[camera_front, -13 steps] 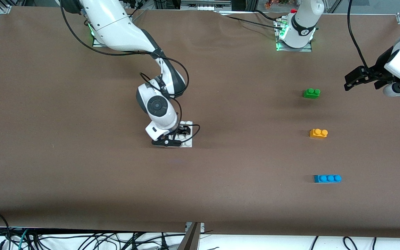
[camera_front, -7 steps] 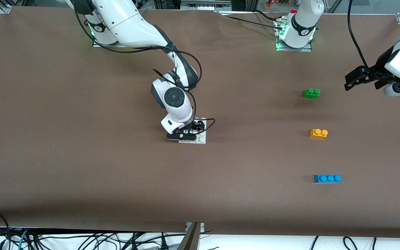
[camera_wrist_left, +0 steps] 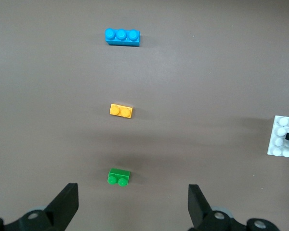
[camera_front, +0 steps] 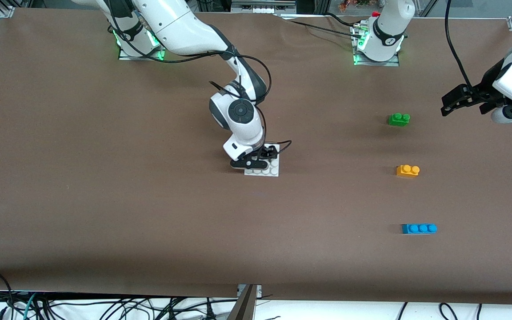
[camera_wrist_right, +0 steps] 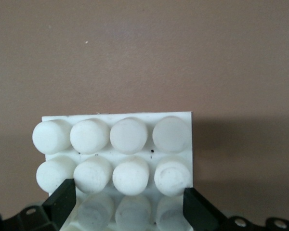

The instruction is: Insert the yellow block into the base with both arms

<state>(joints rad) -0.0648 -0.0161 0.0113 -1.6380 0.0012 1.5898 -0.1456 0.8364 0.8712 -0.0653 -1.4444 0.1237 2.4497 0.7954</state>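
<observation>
The yellow block (camera_front: 407, 170) lies on the table toward the left arm's end, between a green brick and a blue brick; the left wrist view shows it too (camera_wrist_left: 121, 111). My right gripper (camera_front: 260, 158) is open over the white studded base (camera_front: 266, 171) near the table's middle. My left gripper (camera_front: 460, 100) hangs open and holds nothing over the left arm's end of the table, near the green brick. The base (camera_wrist_left: 284, 137) also shows at the edge of the left wrist view.
The green two-stud brick (camera_front: 399, 119) lies farther from the front camera than the yellow block. The blue three-stud brick (camera_front: 419, 228) lies nearer to it. The three bricks form a line. Brown cloth covers the table (camera_front: 105, 200).
My right arm has moved the base toward the left arm's end of the table and a little farther from the front camera. The left arm and the bricks have not moved.
</observation>
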